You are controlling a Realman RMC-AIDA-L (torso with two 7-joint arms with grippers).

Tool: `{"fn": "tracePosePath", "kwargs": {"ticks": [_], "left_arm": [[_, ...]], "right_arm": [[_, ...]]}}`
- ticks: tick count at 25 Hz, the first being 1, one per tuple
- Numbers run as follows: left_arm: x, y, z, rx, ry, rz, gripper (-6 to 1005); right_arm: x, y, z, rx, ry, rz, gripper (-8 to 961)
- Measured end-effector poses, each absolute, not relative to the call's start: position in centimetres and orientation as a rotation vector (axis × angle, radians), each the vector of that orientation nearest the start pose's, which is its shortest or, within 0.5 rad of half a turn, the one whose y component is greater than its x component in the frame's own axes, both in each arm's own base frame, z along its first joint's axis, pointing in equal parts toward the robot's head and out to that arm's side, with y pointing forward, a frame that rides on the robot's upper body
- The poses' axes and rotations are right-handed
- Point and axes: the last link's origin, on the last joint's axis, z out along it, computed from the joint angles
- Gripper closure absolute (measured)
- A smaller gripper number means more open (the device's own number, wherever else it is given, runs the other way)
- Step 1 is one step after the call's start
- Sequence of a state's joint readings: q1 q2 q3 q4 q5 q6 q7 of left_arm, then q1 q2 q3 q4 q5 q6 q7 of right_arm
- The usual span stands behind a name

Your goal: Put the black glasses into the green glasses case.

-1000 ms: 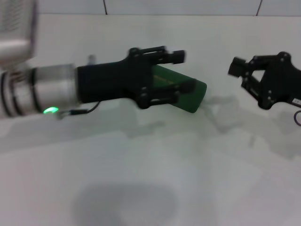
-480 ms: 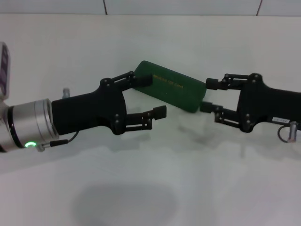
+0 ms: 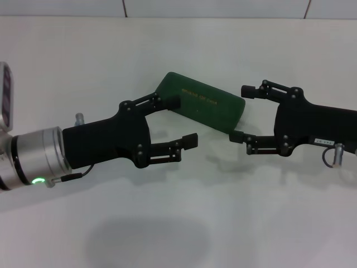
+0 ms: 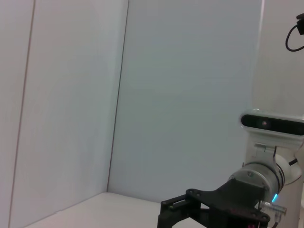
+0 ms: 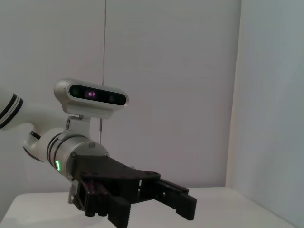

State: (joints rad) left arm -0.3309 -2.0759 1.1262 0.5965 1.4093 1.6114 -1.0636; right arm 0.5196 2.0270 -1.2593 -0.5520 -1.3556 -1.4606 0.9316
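Green glasses case (image 3: 201, 109) closed, lying flat and askew on the white surface (image 3: 178, 223), a little toward the far edge, gold lettering up. No black glasses anywhere in view, neither on the surface nor in a pincer.

Left pincer (image 3: 181, 120) spread wide and empty, upper finger at the case's left end, lower finger hanging in front of the near long side; touching or apart, hard to tell from above. Right pincer (image 3: 241, 113) likewise spread wide and empty, straddling the case's right end, with the same doubt about contact. Both arms reaching in from opposite side edges. Wrist views turned outward at the walls, each showing only the other arm: right pincer from the left wrist (image 4: 173, 216), left pincer from the right wrist (image 5: 164, 202); no case in either.

Probable step in hand: steadying and opening the case, with the lid shut and nothing loaded.

To do it well:
- Settle one pincer on one end of the case, squarely across its short width, not on a rounded corner where a hard shell slips.
- Hold the base down firmly before prying, otherwise the whole case likely skids across the smooth surface.
- Seek the seam with the other pincer on the side away from the hinge; which side, not visible here.
- Lift slowly, watching for the case twisting.
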Motion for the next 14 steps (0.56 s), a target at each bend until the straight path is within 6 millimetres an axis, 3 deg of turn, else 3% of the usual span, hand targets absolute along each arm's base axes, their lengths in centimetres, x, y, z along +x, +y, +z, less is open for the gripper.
{"fn": "tracePosePath", "kwargs": {"ticks": [5, 14], "left_arm": [[-24.73, 27.93, -2.19, -2.641, -0.322, -1.103, 124], [-24.79, 27.74, -2.74, -2.635, -0.284, -1.102, 124]], "right_arm": [[21.61, 32.83, -3.13, -2.699, 0.015, 0.932, 68], [21.95, 32.62, -3.34, -2.698, 0.015, 0.929, 68]]}}
